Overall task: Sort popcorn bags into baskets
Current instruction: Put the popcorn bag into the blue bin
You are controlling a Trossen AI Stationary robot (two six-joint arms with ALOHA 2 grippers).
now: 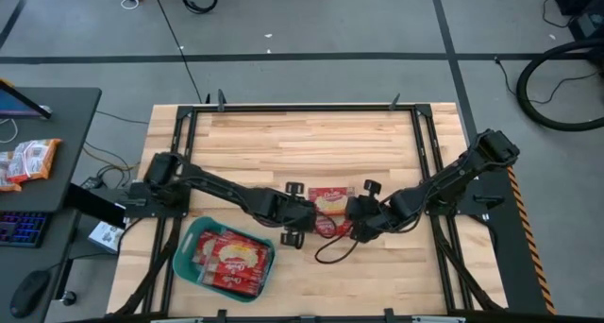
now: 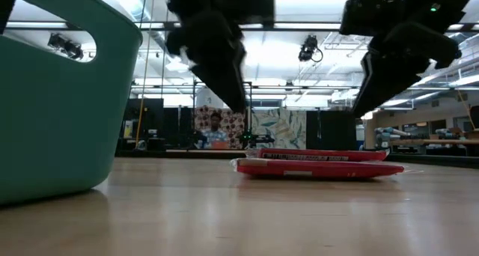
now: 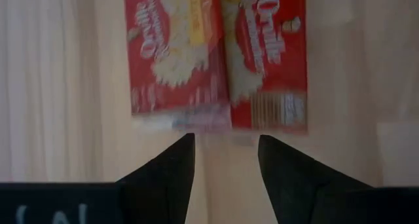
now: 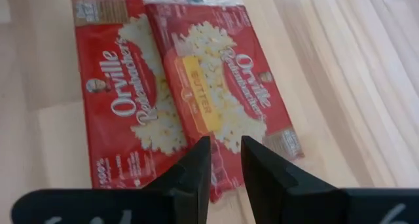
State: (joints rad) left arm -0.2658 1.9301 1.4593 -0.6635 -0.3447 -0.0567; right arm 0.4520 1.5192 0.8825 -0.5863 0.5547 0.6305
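Where overlapped, popcorn bags (image 4: 190, 93) glossy red.

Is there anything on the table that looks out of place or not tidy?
Only a small thing: the two popcorn bags on the table lie overlapped, one partly on top of the other, between the left gripper and the right gripper. The bags in the teal basket are also piled unevenly. Nothing looks spilled or damaged.

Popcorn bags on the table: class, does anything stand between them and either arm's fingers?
Nothing visible does. The two overlapping popcorn bags lie on bare wood, with the left gripper and right gripper open above them; no object sits in either gap.
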